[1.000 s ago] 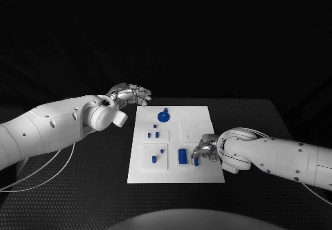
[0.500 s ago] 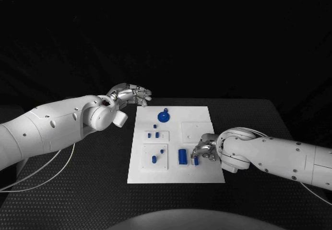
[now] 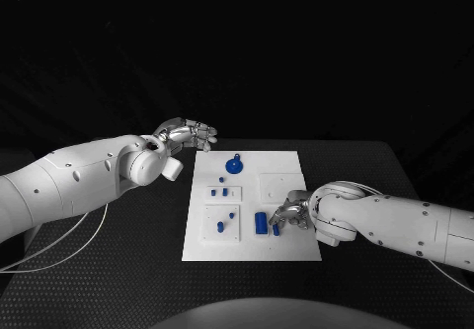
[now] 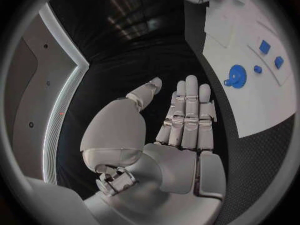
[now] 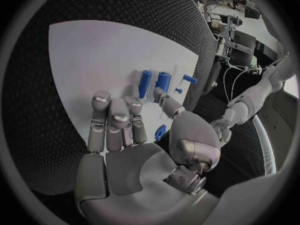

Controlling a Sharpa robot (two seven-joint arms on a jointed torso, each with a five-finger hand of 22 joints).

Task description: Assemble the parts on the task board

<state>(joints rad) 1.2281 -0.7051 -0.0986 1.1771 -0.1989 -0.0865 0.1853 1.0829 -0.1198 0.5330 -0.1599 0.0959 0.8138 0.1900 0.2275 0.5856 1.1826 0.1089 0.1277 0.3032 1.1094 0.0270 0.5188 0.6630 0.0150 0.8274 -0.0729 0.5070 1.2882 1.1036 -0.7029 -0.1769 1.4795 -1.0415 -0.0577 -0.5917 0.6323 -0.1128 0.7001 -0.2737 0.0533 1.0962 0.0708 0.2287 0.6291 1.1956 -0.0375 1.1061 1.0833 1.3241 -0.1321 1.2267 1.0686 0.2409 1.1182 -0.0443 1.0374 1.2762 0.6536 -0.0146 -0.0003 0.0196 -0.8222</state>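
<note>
The white task board (image 3: 286, 247) lies in the middle of the black table. A thick blue cylinder (image 3: 262, 223) and a slim blue piece (image 3: 277, 228) lie side by side near the board's front. My right hand (image 3: 293, 214) hovers just to their right with its fingers bent and the thumb apart. In the right wrist view the slim piece (image 5: 145, 83) lies just past the fingertips (image 5: 119, 116), and the thick cylinder (image 5: 164, 80) lies by the thumb. My left hand (image 3: 188, 134) hangs over the board's far left corner, its fingers straight (image 4: 187, 110) and nothing in it.
A round blue part (image 3: 234, 165) sits at the board's far end. Several small blue pieces (image 3: 226, 192) stand in the raised white squares on its left half. Another blue piece (image 5: 160, 131) shows beside my right palm. Black table surrounds the board.
My right hand has edged slightly left, toward the two blue cylinders. The left arm has not moved.
</note>
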